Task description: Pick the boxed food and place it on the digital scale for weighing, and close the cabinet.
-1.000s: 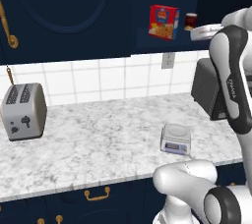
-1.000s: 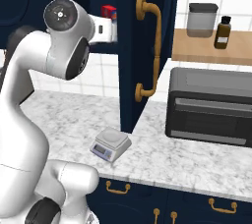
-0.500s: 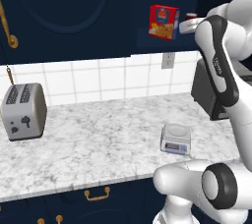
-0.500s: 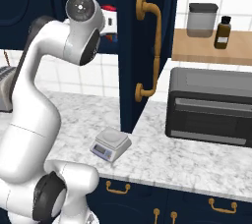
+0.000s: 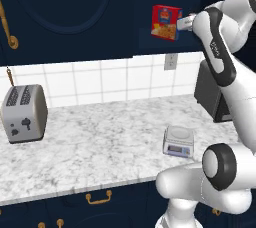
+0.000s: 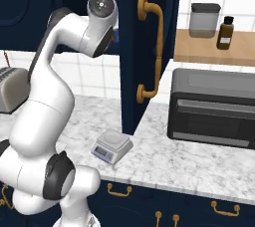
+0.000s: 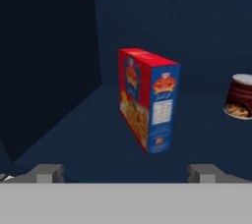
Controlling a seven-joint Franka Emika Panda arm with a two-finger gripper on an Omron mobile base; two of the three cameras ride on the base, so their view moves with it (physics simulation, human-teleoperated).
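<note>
Hand view: the boxed food (image 7: 147, 99) stands upright on the cabinet (image 7: 74, 134) shelf at frame centre, narrow side forward, with the hand (image 7: 126, 173) spread wide at the bottom edge, apparently lined up to straddle it.

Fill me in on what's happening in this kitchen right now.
The white robot arm is reaching up into the open navy cabinet with its tool open, lined up on the red boxed food, which stands upright on the shelf and is not yet gripped. A small dark red can sits beside the box. The digital scale waits bare on the marble counter below.
</note>
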